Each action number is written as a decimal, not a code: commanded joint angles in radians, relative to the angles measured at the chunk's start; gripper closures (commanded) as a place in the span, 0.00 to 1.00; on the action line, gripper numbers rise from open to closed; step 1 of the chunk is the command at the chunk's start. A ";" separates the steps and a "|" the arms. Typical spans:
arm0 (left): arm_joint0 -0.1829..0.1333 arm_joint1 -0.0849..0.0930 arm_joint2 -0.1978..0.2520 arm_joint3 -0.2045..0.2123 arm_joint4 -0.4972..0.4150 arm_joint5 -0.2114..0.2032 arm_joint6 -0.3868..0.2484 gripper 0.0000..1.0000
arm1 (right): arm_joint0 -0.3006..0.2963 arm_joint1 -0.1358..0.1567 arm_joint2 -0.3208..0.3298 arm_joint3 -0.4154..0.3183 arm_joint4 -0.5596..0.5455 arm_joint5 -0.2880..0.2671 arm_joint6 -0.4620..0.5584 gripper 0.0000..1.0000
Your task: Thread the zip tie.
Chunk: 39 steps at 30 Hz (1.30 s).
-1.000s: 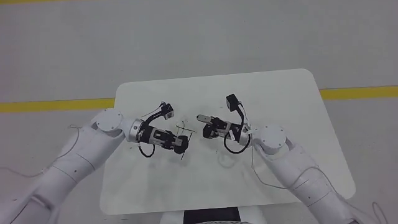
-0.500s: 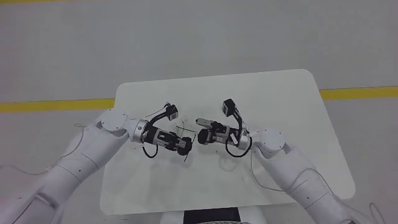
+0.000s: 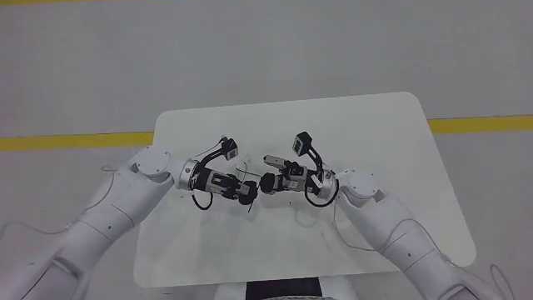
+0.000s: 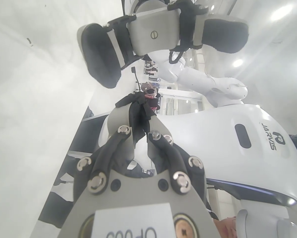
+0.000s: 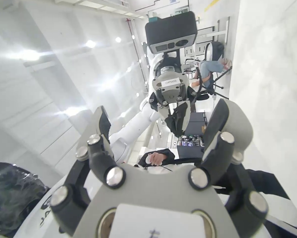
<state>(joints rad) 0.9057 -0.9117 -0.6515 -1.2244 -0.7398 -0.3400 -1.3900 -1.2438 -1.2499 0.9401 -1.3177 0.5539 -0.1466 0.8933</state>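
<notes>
The zip tie (image 3: 244, 172) is a thin black strip standing up from my left gripper (image 3: 248, 190), which is shut on it above the table's middle. In the left wrist view the pinched fingers (image 4: 134, 115) hold the tie, and its small square head pokes out past them. My right gripper (image 3: 268, 182) is open and faces the left one tip to tip, very close. Seen from the left wrist, the right gripper (image 4: 163, 48) has its black pads (image 4: 101, 55) spread wide. From the right wrist, the open right gripper (image 5: 163, 117) frames the shut left gripper (image 5: 177, 125).
The white table (image 3: 375, 125) has rounded corners and bare surface on all sides of the grippers. Its front edge lies just below the arms. Yellow floor lines run behind the table.
My right gripper has moved left toward the left gripper, and the gap between them has nearly closed. The left gripper shifted slightly right, still holding the tie.
</notes>
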 commanded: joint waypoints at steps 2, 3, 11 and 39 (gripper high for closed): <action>0.000 0.000 0.000 0.000 0.000 0.000 0.000 1.00 | 0.001 0.002 0.002 -0.001 -0.031 0.006 -0.017 0.00; 0.000 0.000 0.000 0.000 0.000 0.000 0.000 1.00 | 0.001 0.002 0.003 -0.002 -0.036 0.005 -0.011 0.00; 0.000 0.000 0.000 0.000 0.000 0.000 0.000 1.00 | 0.000 0.005 0.013 -0.005 -0.034 -0.033 0.029 0.57; 0.043 0.012 -0.032 -0.023 0.034 0.016 0.044 1.00 | -0.005 0.012 0.011 -0.016 -0.066 -0.028 0.082 0.87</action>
<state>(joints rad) 0.9485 -0.9001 -0.6832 -1.2476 -0.7057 -0.3237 -1.3459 -1.2494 -1.2380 0.9523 -1.3340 0.4889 -0.1754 0.9752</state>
